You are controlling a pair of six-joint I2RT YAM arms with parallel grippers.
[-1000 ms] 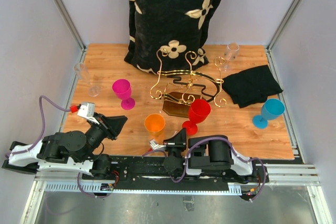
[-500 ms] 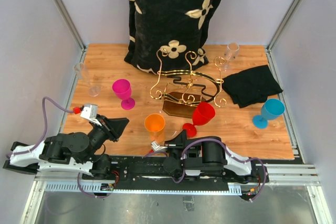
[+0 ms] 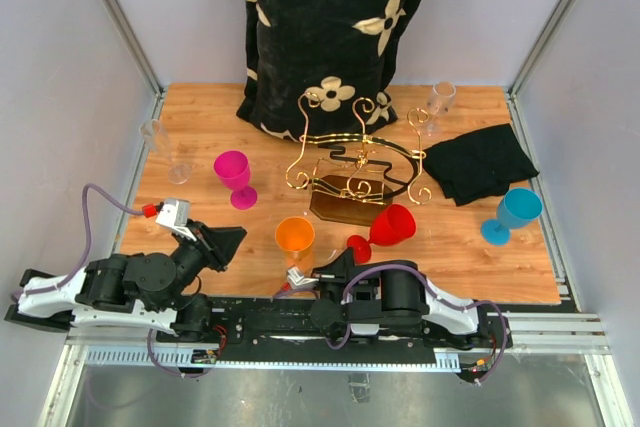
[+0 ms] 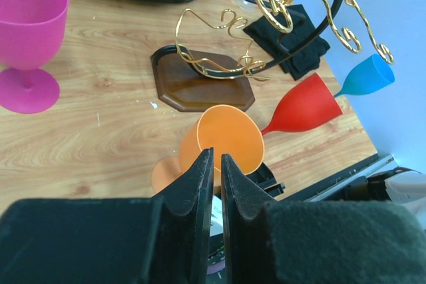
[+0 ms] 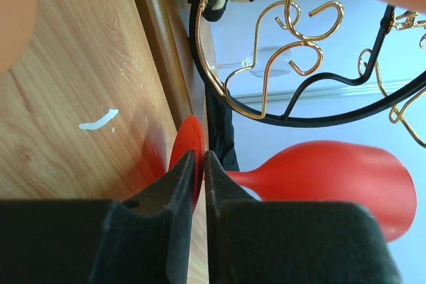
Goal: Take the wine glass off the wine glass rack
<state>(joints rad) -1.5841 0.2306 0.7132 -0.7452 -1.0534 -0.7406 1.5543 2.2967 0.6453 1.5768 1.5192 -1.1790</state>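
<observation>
The wine glass rack point(image 3: 352, 152) is a gold wire stand on a dark brown base point(image 3: 345, 205) at mid-table; no glass hangs on it. A red wine glass point(image 3: 392, 226) leans to the right in front of the base, its foot point(image 3: 359, 244) tipped on the wood. My right gripper point(image 3: 345, 259) is shut on the rim of that foot point(image 5: 186, 143); the bowl point(image 5: 333, 177) lies to the right of the gripper point(image 5: 202, 154). My left gripper point(image 3: 232, 238) is shut and empty, pointing at an orange glass point(image 4: 223, 139); its fingertips point(image 4: 217, 157) show nothing between them.
A pink glass point(image 3: 235, 175) stands at the left and a blue glass point(image 3: 515, 209) at the right. Clear glasses stand at the back right point(image 3: 438, 99) and far left point(image 3: 160, 137). A black cloth point(image 3: 480, 162) lies right of the rack. A black flowered pillow point(image 3: 330, 27) leans behind it.
The red glass has tipped from upright to leaning right, its bowl dropping lower. My right arm has lowered slightly. My left gripper has shifted slightly down.
</observation>
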